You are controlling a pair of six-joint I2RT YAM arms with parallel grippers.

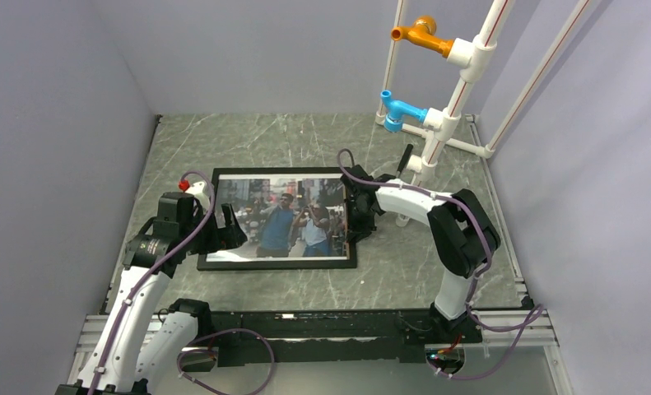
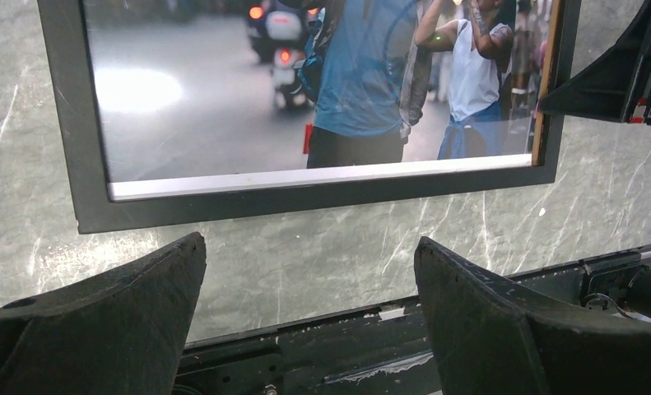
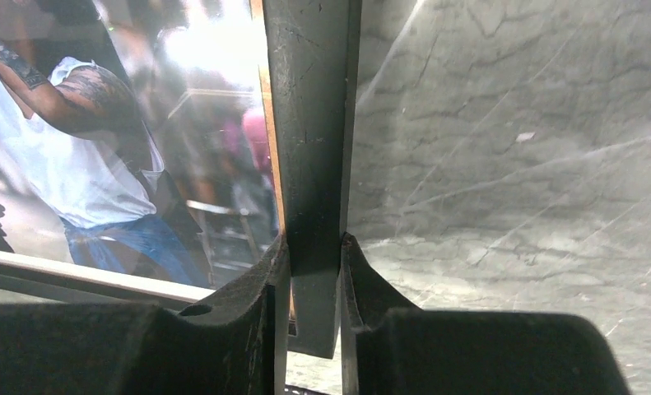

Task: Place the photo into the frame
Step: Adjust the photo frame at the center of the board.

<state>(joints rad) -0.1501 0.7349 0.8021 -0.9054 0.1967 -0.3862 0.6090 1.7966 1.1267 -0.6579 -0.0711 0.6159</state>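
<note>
Black frame (image 1: 277, 263), photo (image 1: 281, 218) inside, right gripper (image 3: 314, 248) clamping frame

The right tool (image 3: 313, 251) pinches the frame (image 3: 309, 115) by its dark rail, one finger on each side. The photo (image 3: 99, 164) lies left of the rail, grey marbled tabletop (image 3: 511, 164) right.

No readable text — none anywhere.

One black frame (image 1: 276, 263), one photo (image 1: 289, 216), two robot arms, left arm (image 1: 128, 309) and right arm (image 1: 458, 234), one white pipe stand (image 1: 462, 82), two spouts, orange spout (image 1: 420, 34), blue spout (image 1: 400, 109).
</note>
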